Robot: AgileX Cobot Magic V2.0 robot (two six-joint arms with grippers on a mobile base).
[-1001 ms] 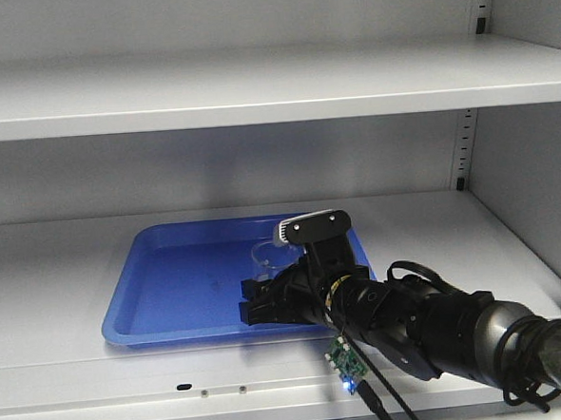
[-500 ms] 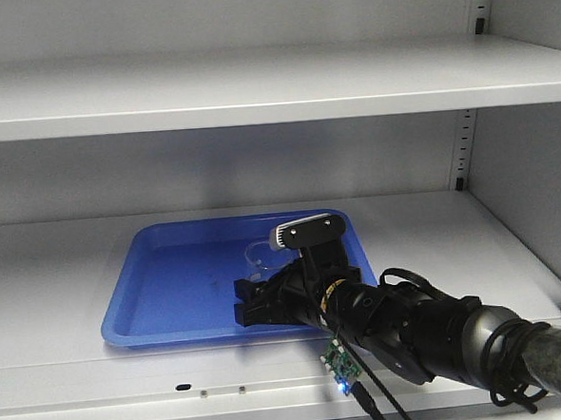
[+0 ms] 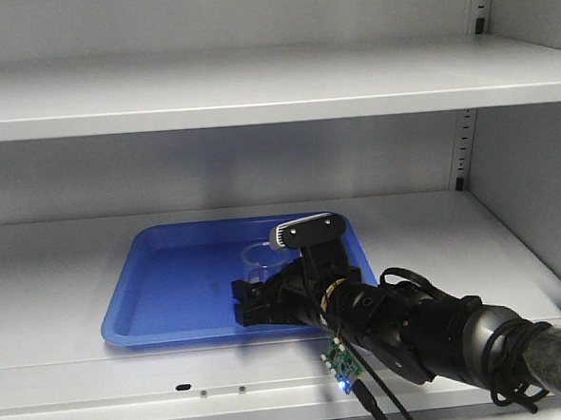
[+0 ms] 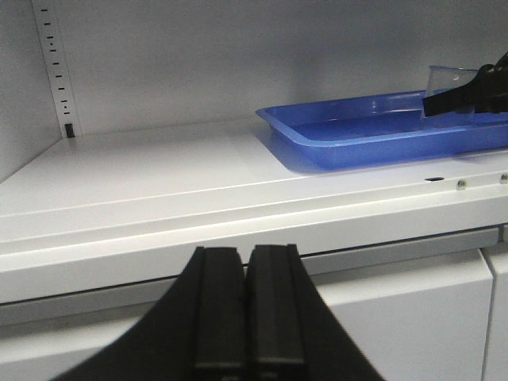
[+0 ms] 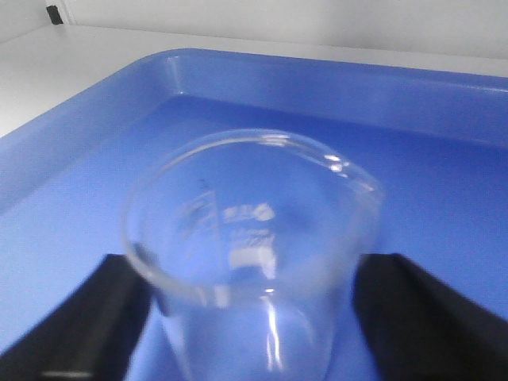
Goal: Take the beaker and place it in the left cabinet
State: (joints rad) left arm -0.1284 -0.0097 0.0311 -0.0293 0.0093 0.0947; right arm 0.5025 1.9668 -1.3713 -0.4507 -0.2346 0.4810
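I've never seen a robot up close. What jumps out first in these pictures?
The bright blue plastic tray on the light-grey cabinet shelf catches the eye first. Over its right side, the black right claw grips a small clear glass beaker between its two pads, and faint white markings show on the glass. The left claw waits shut below the shelf's front edge, holding nothing.

My right arm [image 3: 431, 329] is glossy black, thick and rounded, with black cables looped alongside. A white-and-black camera [image 3: 306, 231] caps its wrist; a small green board [image 3: 343, 362] glows blue beneath. My left gripper [image 4: 246, 317] is matte black.
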